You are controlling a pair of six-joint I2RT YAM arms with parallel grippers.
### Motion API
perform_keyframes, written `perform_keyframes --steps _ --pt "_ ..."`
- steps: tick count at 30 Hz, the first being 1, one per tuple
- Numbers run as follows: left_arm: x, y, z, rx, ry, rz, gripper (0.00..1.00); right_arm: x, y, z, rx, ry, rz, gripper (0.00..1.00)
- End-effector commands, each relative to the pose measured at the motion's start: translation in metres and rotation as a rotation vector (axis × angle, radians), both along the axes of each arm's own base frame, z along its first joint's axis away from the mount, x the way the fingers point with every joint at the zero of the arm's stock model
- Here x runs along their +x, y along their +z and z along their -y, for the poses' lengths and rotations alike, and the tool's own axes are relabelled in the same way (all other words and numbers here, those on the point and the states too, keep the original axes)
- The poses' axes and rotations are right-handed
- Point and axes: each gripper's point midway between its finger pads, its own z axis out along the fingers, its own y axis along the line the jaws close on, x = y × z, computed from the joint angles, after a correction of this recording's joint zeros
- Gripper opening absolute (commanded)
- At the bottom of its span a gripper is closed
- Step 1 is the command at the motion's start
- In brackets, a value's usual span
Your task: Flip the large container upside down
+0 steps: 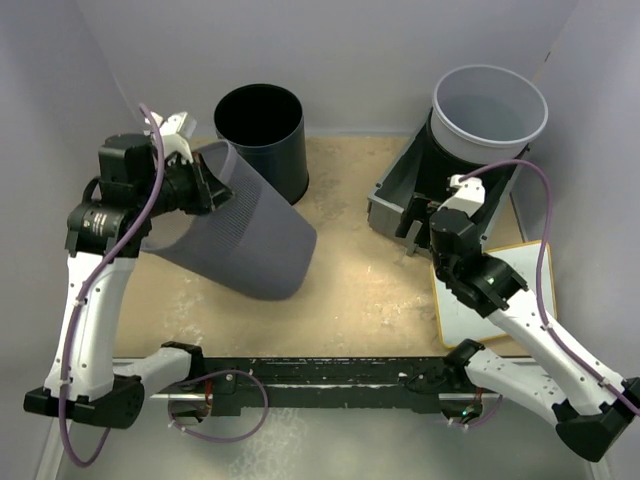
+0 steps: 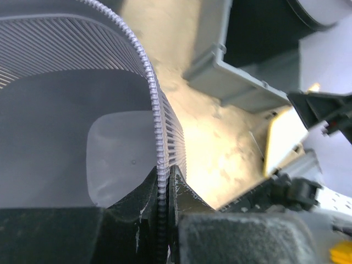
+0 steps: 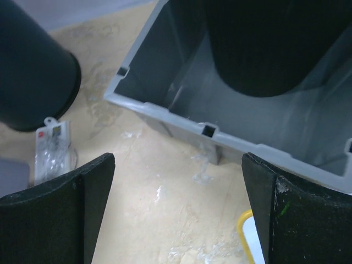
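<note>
**Large bin tilted on its side, left jaws pinching the rim**

- Left gripper (image 1: 205, 187): closed hard on the ribbed rim of the large container (image 1: 250, 238). The left wrist view shows both fingertips (image 2: 179, 184) clamped either side of the rim bead, one inside the wall and one outside.
- Container: left half of the table (image 1: 370, 300), tipped well over. The mouth faces the left arm and the closed base points toward table centre and the near edge. Can't tell whether the low end touches the tabletop.
- Tight edge: the container's far side overlaps the black cylinder bin (image 1: 262, 135) in the top view. Can't say whether they're in contact or just beside each other.
- Right gripper (image 1: 415, 232): jaws fully spread, holding nothing, hovering just in front of the near wall of the grey crate (image 1: 398, 190).
- The crate holds a light grey round bucket (image 1: 490, 110), upright with its mouth up.
- A yellow-edged board (image 1: 455, 320) lies under the right forearm at the table's right edge.
- Free room: a bare strip of tabletop between the container's base and the crate, plus the near-centre area.
</note>
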Motion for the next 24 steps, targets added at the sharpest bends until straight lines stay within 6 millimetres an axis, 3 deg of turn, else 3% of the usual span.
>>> perform_keyframes --steps 1,5,10,18,24 --pt "-0.023 0.052 0.043 -0.281 -0.214 0.156 0.00 0.000 0.035 0.029 -0.046 -0.127 0.097 1.00" --pt "-0.033 0.063 0.061 -0.484 -0.290 0.165 0.00 -0.002 0.047 0.038 -0.068 -0.150 0.125 1.00" --pt "-0.039 0.056 0.075 -0.592 -0.324 0.119 0.00 -0.005 0.055 0.041 -0.077 -0.151 0.127 1.00" --pt "-0.046 0.017 0.115 -0.651 -0.352 0.010 0.00 -0.015 0.052 0.027 -0.037 -0.065 0.037 1.00" --pt "-0.037 -0.020 0.119 -0.692 -0.296 -0.040 0.00 -0.022 0.032 0.006 -0.010 0.039 -0.070 1.00"
